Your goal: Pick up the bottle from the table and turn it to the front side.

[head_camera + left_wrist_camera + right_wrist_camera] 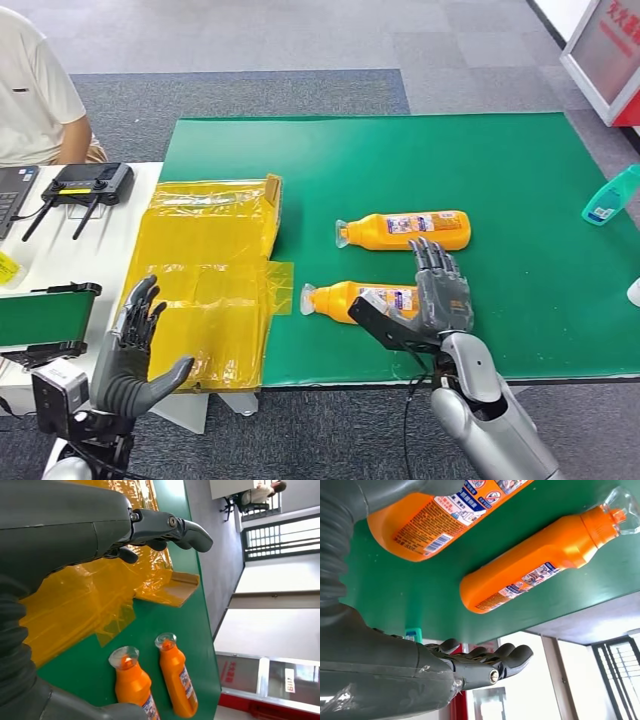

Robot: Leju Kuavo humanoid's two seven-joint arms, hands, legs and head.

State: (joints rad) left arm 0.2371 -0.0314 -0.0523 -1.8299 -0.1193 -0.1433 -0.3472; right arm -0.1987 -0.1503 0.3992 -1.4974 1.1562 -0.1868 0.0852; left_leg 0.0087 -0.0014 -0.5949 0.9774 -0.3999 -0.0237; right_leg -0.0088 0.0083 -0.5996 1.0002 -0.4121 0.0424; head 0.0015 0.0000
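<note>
item: my right hand (441, 295). fingers spread and upright, thumb stuck out toward the left, holding nothing. it hovers over the base end of the near bottle (355, 298); whether it touches the plastic i cannot tell.

item: my left hand (136, 345). also spread wide and empty, raised in front of the yellow plastic sheeting (207, 270), well apart from both bottles.

item: near bottle, orange, lying on its side on the green mat (528, 200), clear cap pointing toward the sheeting. in the right wrist view the barcode and small print (429, 527) face out, so i judge the back label is showing and this is the one to turn.

item: far bottle (407, 230), same kind, lying just beyond the near one and roughly parallel to it, cap the same way.

item: teal bottle (611, 197) at the mat's far right edge; a person (34, 90) seated at the white table with a controller (87, 185).

risks, as i judge them: the body looks smooth and rounded, so a closing grip could squeeze it out sideways or roll it. a roll away from me would knock the far bottle. gripping the base end leaves the cap end to droop. the near bottle lies close to the mat's front edge, so a push toward me could send it off.
</note>
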